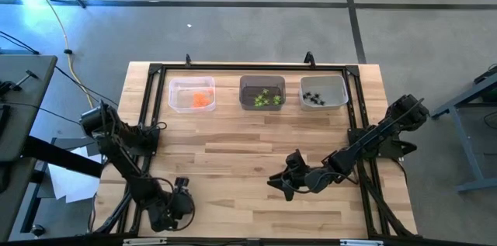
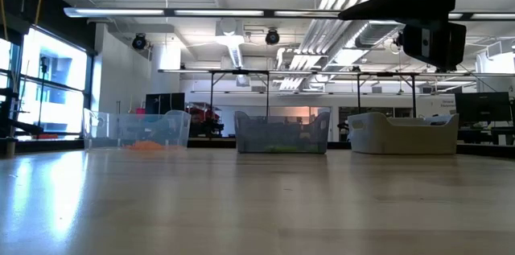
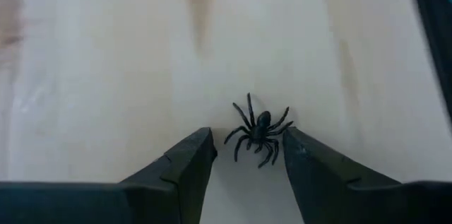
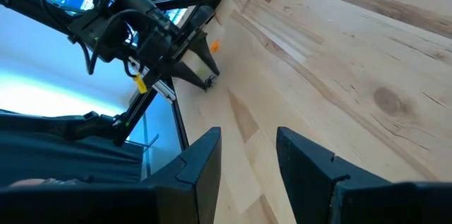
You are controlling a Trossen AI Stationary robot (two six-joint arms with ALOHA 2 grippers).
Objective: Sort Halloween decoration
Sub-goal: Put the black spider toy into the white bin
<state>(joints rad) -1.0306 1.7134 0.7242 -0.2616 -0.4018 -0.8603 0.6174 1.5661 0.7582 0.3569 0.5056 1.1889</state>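
A black plastic spider (image 3: 259,131) lies flat on the wooden table near its front left corner. My left gripper (image 3: 247,139) points steeply down at it, open, with one finger on each side of it; in the high view this gripper (image 1: 181,199) hides the spider. An orange trinket (image 4: 214,46) lies on the table just beyond that gripper. My right gripper (image 4: 247,139) hangs open above the table's front middle (image 1: 281,185), nothing between its fingers. My left gripper straddles the spider from above. The spider's legs (image 3: 274,155) lie very close to the inner side of one finger (image 3: 296,155); whether they touch it, I cannot tell. The spider rests on the table.
Three small bins stand in a row at the far edge: one with orange pieces (image 1: 192,93), one with green pieces (image 1: 262,92), one with black spiders (image 1: 322,91). A black frame (image 1: 256,67) runs round the table. Bare wood lies between bins and grippers.
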